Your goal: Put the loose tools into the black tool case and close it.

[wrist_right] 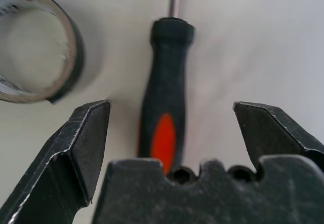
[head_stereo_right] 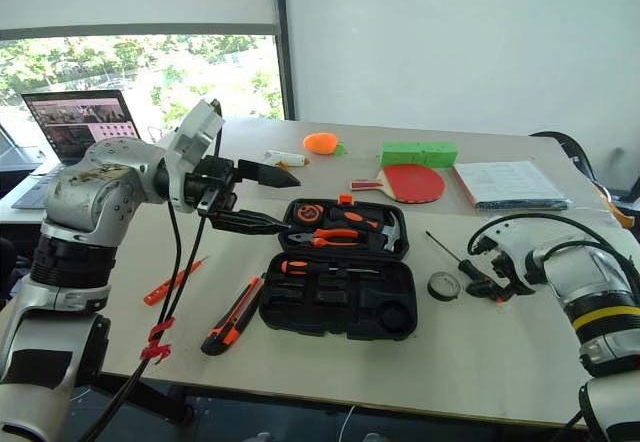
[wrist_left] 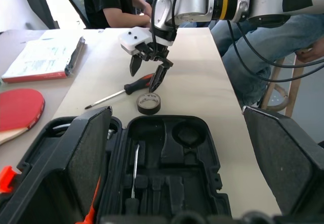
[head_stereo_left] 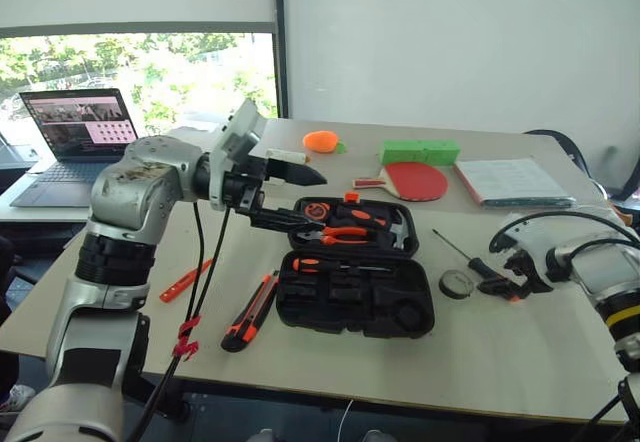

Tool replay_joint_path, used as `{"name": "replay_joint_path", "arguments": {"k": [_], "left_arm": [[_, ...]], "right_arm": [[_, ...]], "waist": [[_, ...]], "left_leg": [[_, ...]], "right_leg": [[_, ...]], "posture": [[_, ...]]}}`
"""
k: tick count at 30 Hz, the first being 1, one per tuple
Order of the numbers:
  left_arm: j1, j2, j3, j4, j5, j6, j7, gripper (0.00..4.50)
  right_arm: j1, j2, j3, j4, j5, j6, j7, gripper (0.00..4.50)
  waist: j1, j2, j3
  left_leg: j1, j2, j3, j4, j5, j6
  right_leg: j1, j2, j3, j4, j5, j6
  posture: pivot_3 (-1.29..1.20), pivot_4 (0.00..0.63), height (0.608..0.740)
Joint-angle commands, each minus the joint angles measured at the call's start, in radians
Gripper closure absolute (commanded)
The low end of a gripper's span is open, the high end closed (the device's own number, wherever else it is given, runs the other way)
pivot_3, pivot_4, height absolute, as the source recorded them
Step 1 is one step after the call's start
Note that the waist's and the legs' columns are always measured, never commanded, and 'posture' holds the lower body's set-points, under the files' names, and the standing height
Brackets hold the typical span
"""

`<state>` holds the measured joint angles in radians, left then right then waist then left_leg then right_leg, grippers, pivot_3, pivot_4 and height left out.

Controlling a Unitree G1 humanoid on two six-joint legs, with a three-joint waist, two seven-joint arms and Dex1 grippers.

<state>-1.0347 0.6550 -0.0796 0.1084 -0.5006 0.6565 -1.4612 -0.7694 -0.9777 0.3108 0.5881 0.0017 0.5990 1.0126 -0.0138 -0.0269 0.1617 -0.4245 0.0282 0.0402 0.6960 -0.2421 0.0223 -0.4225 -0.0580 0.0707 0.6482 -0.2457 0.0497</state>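
The black tool case (head_stereo_left: 400, 307) lies open in the middle of the table, with pliers and a hammer in its far half. A black-and-orange utility knife (head_stereo_left: 250, 311) and a slim orange tool (head_stereo_left: 185, 280) lie to its left. On the case's right are a dark tape roll (head_stereo_left: 456, 283) and a black-and-orange screwdriver (head_stereo_left: 470, 258). My left gripper (head_stereo_left: 311, 202) hangs open above the case's left end, holding nothing. My right gripper (wrist_right: 170, 107) is open, pointing down, its fingers either side of the screwdriver handle (wrist_right: 164, 112); the tape roll (wrist_right: 30, 46) is beside it.
A laptop (head_stereo_left: 75, 142) stands at the far left. A red paddle (head_stereo_left: 415, 180), a green box (head_stereo_left: 420, 152), an orange object (head_stereo_left: 320, 141) and a booklet (head_stereo_left: 510, 180) lie behind the case. People sit beyond the table's right end (wrist_left: 109, 1).
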Motion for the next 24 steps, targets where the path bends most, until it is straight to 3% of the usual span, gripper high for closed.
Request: {"name": "replay_joint_path", "arguments": {"k": [1,3,6,11,15,19,24], "left_arm": [[-0.014,0.018,0.024,-0.048,-0.015,-0.013,0.013,0.0],[-0.007,0.022,0.024,-0.054,-0.017,-0.016,0.015,0.0],[-0.003,0.024,0.024,-0.055,-0.023,-0.017,0.018,0.0],[-0.009,0.02,0.02,-0.039,-0.021,-0.031,0.015,0.0],[-0.008,0.033,0.023,-0.025,-0.015,-0.033,0.013,0.0],[0.011,0.083,0.025,-0.007,0.006,-0.06,-0.002,0.0],[0.044,0.166,0.039,-0.009,0.001,-0.043,-0.03,0.0]], "right_arm": [[-0.01,0.009,-0.005,0.059,-0.045,-0.052,0.018,0.51],[-0.009,0.015,-0.015,0.063,-0.046,-0.063,0.029,0.94],[-0.008,0.02,-0.027,0.069,-0.05,-0.067,0.039,2.06],[0.007,0.012,-0.048,0.066,-0.049,-0.089,0.039,3.49],[0.02,-0.005,-0.136,-0.01,0.01,-0.032,0.038,3.5],[0.017,-0.016,-0.235,-0.222,0.113,0.03,0.104,3.5],[-0.037,0.012,-0.13,-0.416,0.09,-0.081,0.219,3.5]], "waist": [[-0.001,0.0,0.0],[-0.002,0.0,0.0],[-0.003,0.0,0.0],[-0.002,0.0,0.0],[-0.001,0.0,0.0],[-0.01,0.006,0.003],[-0.03,0.007,0.004]], "left_leg": [[0.001,0.0,0.0,0.0,0.0,0.0],[0.001,0.0,0.0,0.0,0.0,0.0],[0.001,0.0,0.0,0.001,0.0,0.0],[0.001,0.0,0.0,0.001,0.001,-0.001],[0.001,0.0,0.0,0.001,0.001,-0.001],[0.0,0.0,0.0,0.0,0.0,-0.001],[0.001,0.002,-0.001,-0.001,0.0,-0.001]], "right_leg": [[0.0,0.0,0.0,0.0,0.0,0.0],[0.001,0.0,0.0,0.001,0.0,0.0],[0.001,0.0,0.0,0.001,0.001,0.0],[0.001,0.0,0.0,0.001,0.001,0.0],[0.001,0.0,0.0,0.001,0.001,0.0],[-0.001,0.0,0.002,0.001,0.001,0.0],[-0.002,0.003,0.001,0.002,0.001,-0.001]], "posture": [[0.0,0.15,0.736],[0.0,0.15,0.736],[0.0,0.15,0.736],[0.0,0.15,0.736],[0.0,0.15,0.736],[0.0,0.15,0.736],[0.0,0.15,0.736]]}}
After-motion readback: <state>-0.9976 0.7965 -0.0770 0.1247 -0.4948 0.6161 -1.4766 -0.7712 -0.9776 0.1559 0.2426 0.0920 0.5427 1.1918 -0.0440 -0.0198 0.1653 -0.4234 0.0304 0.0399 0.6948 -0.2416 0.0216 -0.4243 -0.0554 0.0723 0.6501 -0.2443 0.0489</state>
